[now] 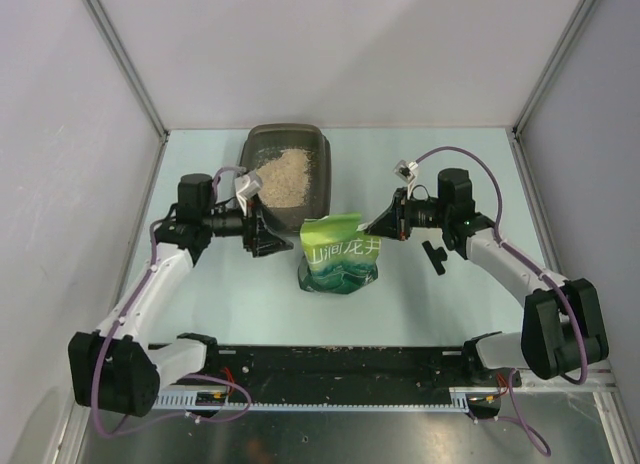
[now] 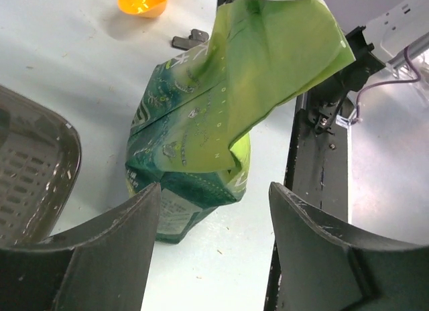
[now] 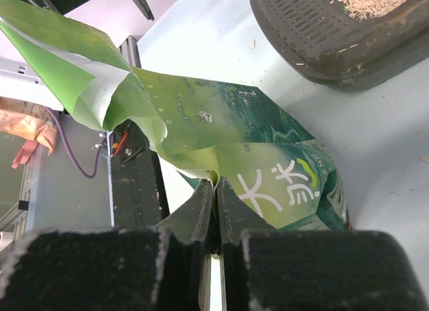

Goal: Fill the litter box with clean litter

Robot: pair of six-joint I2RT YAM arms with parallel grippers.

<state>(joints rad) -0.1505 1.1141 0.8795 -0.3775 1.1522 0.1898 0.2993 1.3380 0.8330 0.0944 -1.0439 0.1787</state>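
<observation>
Top external: the shallow dark brown-grey plastic litter box (image 1: 285, 136) sits far-centre on the counter (image 1: 250, 304), with a pile of pale beige clean litter (image 1: 285, 179) inside. The green printed pouch (image 1: 340, 259) stands just in front of it. Only the left wrist view shows the orange plastic scoop (image 2: 142, 1), past the pouch. The pouch has white Chinese characters that I can't read. The left fingers (image 2: 100, 251) are spread wide and empty, with the box rim just outside the left one. The right fingers (image 3: 194, 217) are pinched on the pouch's top flap, with the box beyond.

Overhead camera looks down; both wrist cameras closely share the pouch (image 2: 194, 150).
</observation>
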